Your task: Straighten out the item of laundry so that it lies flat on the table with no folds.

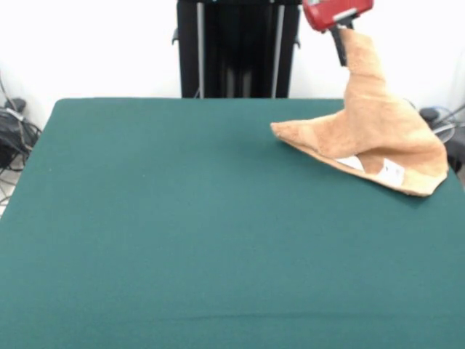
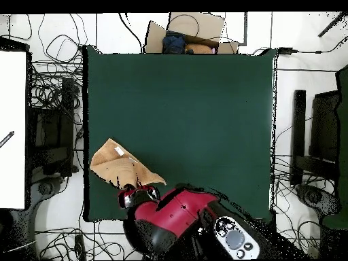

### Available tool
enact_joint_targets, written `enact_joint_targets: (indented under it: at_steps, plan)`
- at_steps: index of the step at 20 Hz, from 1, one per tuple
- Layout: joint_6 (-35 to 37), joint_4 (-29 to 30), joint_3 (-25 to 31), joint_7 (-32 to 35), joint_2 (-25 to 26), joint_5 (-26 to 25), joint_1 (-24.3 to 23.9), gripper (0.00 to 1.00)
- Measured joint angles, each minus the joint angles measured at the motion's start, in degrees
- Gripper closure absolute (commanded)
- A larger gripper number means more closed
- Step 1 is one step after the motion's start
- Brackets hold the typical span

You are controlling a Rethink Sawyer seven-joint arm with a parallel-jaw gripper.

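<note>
My claw (image 1: 341, 30) pinches one corner of the towel (image 1: 370, 131) and holds it up in a peak; the cloth hangs below me in a tent, and its lower edges with the white labels (image 1: 391, 170) rest on the tabletop (image 1: 182, 233). Its hem lies near the tabletop's side edge. Away from that edge, bare green stretches wide.

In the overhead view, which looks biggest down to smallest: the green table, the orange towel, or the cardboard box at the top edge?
1. Table, by far.
2. Towel.
3. Cardboard box, looking close in size to the towel; part of it is hidden, so their order is unsure.
</note>
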Motion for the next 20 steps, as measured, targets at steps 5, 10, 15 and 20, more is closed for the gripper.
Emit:
enact_joint_targets:
  at_steps: [5, 10, 15, 20]
  plan:
    - [0.21, 0.49, 3.85, 0.00, 0.93, 0.21, -5.82, 1.00]
    - [1.99, 0.52, 7.09, -0.01, 2.91, 0.14, -11.56, 1.00]
    - [3.69, 0.52, 8.53, -0.17, 4.69, -0.21, -14.01, 1.00]
    - [5.21, 0.51, 8.88, -1.20, 6.47, -1.60, -15.66, 1.00]
